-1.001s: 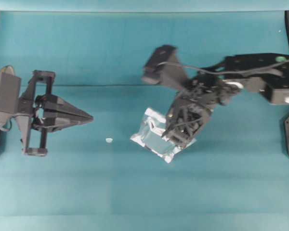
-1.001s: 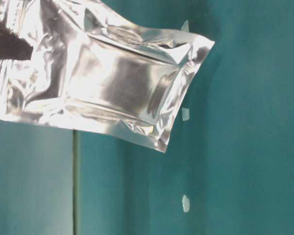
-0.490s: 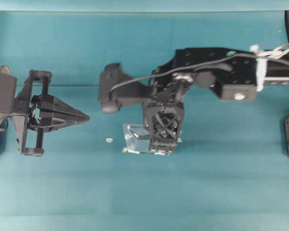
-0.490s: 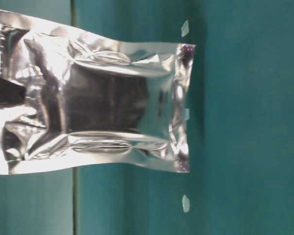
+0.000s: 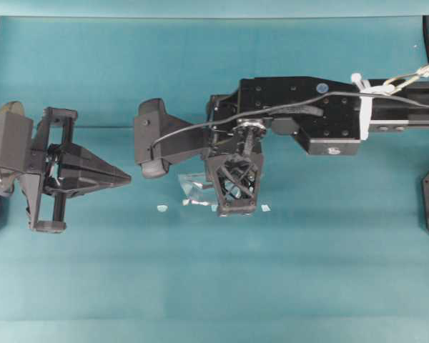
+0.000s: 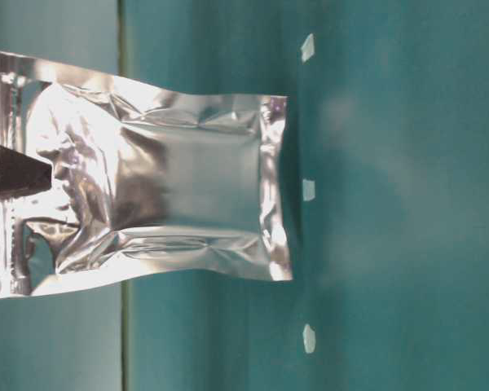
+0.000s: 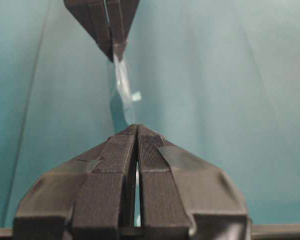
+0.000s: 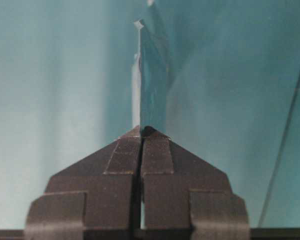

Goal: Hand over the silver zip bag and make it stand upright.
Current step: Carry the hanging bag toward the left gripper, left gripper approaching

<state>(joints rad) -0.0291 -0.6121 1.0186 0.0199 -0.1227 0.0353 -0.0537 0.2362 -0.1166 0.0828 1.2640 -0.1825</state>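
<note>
The right arm reaches across the middle, wrist bent steeply down; its right gripper [image 8: 141, 131] is clamped on one edge of the silver zip bag [image 6: 179, 191], which hangs edge-on beneath it over the teal table [image 5: 307, 271]; farther left, the left gripper [image 5: 126, 176] lies level, closed, empty, pointing at the bag.
</note>
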